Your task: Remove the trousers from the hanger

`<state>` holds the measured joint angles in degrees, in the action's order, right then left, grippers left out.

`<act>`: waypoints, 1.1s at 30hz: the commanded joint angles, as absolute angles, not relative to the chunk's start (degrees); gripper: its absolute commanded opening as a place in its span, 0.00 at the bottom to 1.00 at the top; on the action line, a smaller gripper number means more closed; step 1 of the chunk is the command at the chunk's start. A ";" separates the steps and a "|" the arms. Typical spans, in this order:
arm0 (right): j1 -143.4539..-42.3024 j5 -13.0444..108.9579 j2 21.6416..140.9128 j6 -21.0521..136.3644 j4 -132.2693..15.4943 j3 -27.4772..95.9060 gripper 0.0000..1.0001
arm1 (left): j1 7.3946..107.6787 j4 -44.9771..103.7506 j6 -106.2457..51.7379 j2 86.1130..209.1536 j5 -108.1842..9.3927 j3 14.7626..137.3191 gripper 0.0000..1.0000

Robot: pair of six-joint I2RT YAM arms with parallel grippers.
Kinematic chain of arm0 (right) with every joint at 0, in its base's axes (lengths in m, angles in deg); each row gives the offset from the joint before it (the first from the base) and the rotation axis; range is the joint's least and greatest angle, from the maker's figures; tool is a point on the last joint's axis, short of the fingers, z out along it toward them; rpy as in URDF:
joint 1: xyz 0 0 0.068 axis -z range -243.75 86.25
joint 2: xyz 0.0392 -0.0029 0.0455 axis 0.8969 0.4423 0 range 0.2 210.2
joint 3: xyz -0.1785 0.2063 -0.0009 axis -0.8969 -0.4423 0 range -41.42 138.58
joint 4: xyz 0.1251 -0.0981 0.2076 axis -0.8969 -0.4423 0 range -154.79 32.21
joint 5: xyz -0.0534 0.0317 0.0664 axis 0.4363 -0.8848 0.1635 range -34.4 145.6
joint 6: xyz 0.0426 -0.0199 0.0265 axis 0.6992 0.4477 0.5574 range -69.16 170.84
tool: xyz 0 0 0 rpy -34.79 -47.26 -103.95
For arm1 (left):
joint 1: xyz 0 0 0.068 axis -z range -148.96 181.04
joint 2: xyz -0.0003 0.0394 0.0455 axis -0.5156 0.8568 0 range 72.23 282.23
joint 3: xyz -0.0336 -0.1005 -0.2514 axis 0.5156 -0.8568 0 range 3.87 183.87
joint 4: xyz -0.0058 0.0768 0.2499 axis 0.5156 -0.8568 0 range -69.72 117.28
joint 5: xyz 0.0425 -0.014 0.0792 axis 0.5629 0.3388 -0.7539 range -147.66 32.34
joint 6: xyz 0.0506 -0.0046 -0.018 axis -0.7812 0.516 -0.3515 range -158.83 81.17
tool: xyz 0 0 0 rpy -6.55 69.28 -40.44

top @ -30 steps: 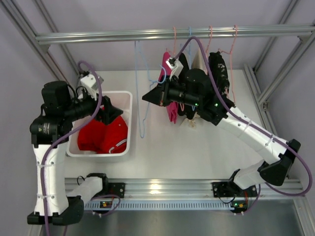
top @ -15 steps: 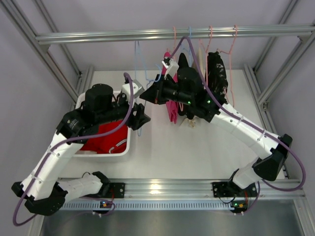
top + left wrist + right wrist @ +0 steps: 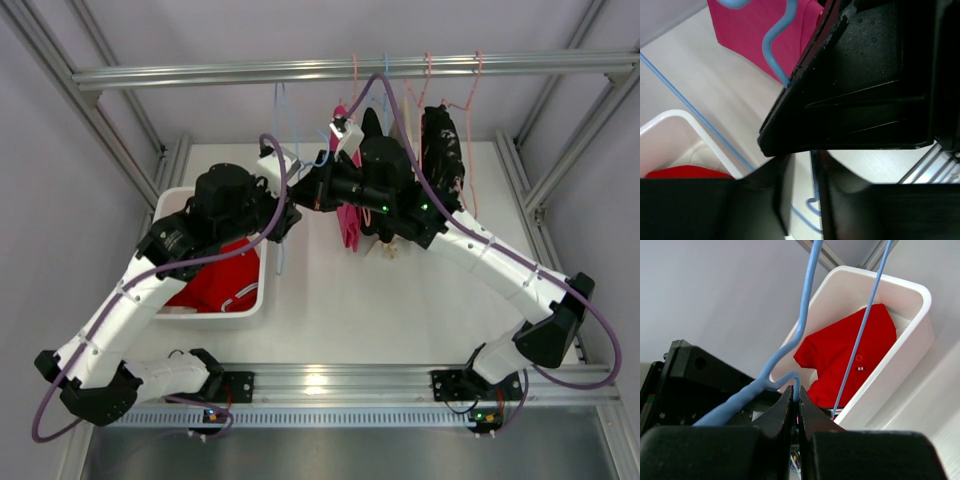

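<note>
Jaws of the right gripper [image 3: 796, 402] pinch the blue hanger [image 3: 809, 285] wire tight. Left gripper [image 3: 802, 167] jaws sit a little apart, blue wire between them. Red trousers [image 3: 212, 285] lie in the white bin [image 3: 263, 272], left in the top view.

White bin [image 3: 262, 285] sits on the left of the table [image 3: 380, 310]. Up on the far rail [image 3: 200, 72], 4 garments hang close together, among them a pink garment [image 3: 349, 228] near the middle, black garment [image 3: 441, 150] just to its right, with pink hangers [image 3: 478, 68] hooked on beside them.

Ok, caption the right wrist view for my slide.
Right claw pinches the blue hanger; red trousers lie in the white bin.
</note>
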<state>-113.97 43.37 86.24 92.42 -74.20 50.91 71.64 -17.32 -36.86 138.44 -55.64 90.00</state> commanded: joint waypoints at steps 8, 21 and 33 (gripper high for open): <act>-114.47 41.98 81.58 91.89 -71.94 49.82 0.23 | 71.29 -14.55 -31.81 135.16 -51.87 85.35 0.00; -113.59 40.83 71.84 82.23 -71.24 41.47 0.99 | 60.93 -11.92 -20.11 130.14 -35.87 80.42 0.00; -113.59 40.83 64.62 71.33 -71.59 38.82 0.99 | 51.61 -10.34 -13.17 144.90 -25.93 99.38 0.00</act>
